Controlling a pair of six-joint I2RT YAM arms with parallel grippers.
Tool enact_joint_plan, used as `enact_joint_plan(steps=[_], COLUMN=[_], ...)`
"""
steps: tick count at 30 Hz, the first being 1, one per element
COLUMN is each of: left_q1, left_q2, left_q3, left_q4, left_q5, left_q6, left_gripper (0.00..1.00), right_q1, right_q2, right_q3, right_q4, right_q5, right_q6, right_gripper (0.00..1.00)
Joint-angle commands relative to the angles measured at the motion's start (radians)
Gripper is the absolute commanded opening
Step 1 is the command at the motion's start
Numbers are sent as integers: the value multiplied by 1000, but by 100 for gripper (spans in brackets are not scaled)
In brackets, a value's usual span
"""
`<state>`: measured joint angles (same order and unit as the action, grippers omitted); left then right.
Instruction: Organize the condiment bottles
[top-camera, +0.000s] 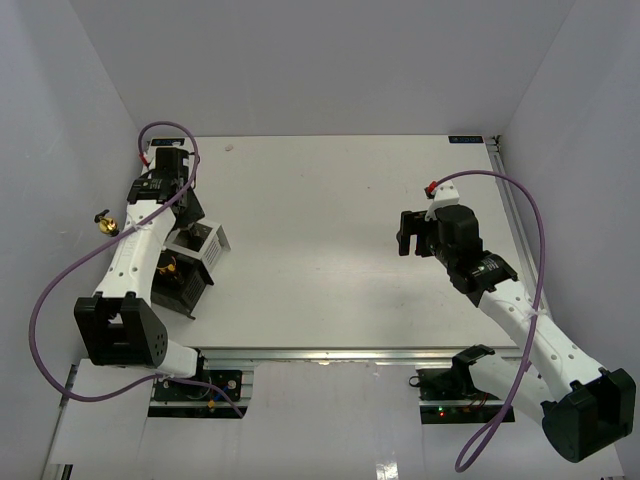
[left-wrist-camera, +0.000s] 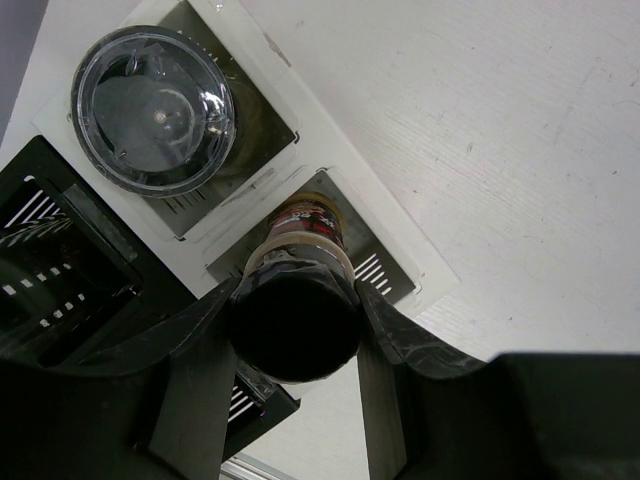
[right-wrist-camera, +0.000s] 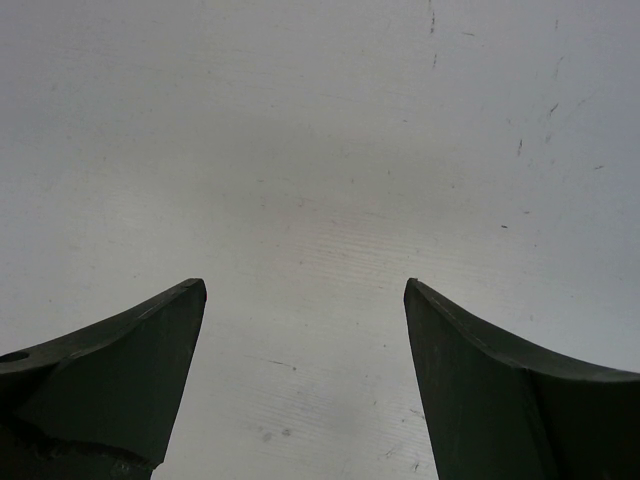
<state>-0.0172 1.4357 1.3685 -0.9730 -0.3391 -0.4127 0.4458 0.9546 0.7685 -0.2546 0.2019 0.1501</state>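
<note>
The slim dark bottle (left-wrist-camera: 308, 225) stands upright in a white-rimmed compartment of the rack (left-wrist-camera: 420, 270). Its long axis runs straight up toward the left wrist camera, black cap uppermost. The left gripper (left-wrist-camera: 298, 300) is clasped on that cap, one finger (left-wrist-camera: 195, 350) pressed to each side. The cap hides most of the bottle. Only a band of red and yellow label shows below it, and the print is too small to read.

At 10 o'clock from the bottle, in the neighbouring compartment, the squat clear jar (left-wrist-camera: 150, 110) also sits upright, lid toward the camera.

In the top view the rack lies at 9 o'clock on the table (top-camera: 330, 200), largely covered by the left arm. Beyond the arm, at the table's left edge, the gold cap of the tall bottle (top-camera: 103, 222) shows. Its clear body cannot be made out.

The right gripper (right-wrist-camera: 305, 285) hangs at 3 o'clock with its jaws spread wide over bare tabletop, holding nothing.
</note>
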Motion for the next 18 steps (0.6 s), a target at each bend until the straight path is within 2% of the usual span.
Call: enact_joint_plan(steps=[1,4,6,10,13,16,18], left_q1=[8,8,8,8,8,8,8], left_q2=[-14,-4,0,3,-7,-9,-2], left_q3=[-22,-23,-25,-38,-60,-79,-80], left_q4=[-55,-28,-9,20,44,56,57], left_q5=[-44,-26,-10,4,11,6,5], left_q6=[23,28,34,34,34,36,37], left_gripper=[0,4,17,27,45,55,57], right_q1=[-4,-4,-3,-4,-4,-3,-4], right_q2=[-13,-11,-11,-7,-5,2,4], right_q3=[-5,-2,-2,0,3,8,8], right_q4=[49,49,51,49,52,52,52], right_q5=[-7,-7,-7,-4,-4,-7,-7], right_q6=[-4,-6,-6,-7,-7,-7,-7], right_gripper=[87,87,87,87,87,87,87])
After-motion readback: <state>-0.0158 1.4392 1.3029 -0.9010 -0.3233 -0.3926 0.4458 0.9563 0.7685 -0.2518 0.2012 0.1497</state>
